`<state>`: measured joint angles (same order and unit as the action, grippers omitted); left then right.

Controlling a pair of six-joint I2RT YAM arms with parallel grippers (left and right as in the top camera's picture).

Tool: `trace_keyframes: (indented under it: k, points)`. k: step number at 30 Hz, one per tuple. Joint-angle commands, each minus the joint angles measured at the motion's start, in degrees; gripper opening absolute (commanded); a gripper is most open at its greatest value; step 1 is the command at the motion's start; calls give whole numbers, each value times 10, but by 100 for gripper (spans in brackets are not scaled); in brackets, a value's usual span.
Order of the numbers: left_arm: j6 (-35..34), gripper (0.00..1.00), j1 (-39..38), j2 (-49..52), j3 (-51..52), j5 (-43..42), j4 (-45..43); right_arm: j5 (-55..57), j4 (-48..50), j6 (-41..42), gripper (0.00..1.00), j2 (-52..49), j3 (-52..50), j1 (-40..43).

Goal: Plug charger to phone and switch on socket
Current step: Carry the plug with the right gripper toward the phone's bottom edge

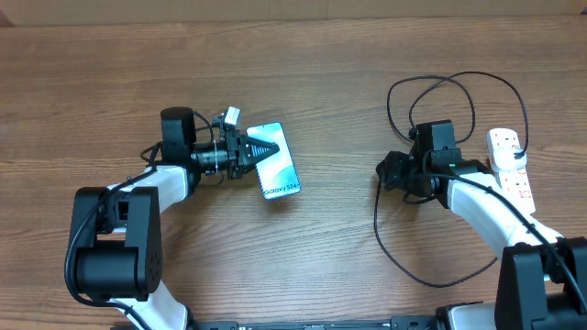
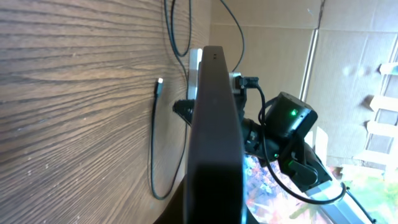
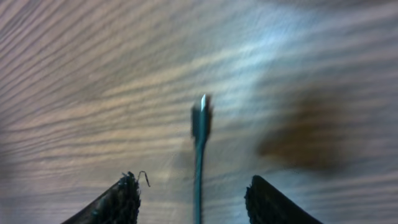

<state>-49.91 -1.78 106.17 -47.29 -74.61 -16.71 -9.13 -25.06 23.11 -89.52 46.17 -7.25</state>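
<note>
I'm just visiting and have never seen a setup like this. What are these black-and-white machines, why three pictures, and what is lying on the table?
They are two robot arms, each ending in a two-finger gripper. One picture looks down from above; the other two come from cameras on the wrists. The left gripper is closed on the phone, seen edge-on in its wrist view. The right gripper is open over the table; its wrist view, somewhat blurred, shows the charger plug lying loose between the fingers. The white socket sits at the far right edge.
</note>
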Motion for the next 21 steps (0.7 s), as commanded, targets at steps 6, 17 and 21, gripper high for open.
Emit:
trace_keyframes:
  k: [6,17,21]
  points:
    - [-20,4,-1,3,-5,-32,-23,69,43,-12,59,-10,7,-32]
    - [-27,4,-1,3,-5,-35,-29,108,53,-11,56,-78,7,-65]
    - [-30,4,-1,3,-5,-34,-29,110,63,-36,45,-88,7,-82]
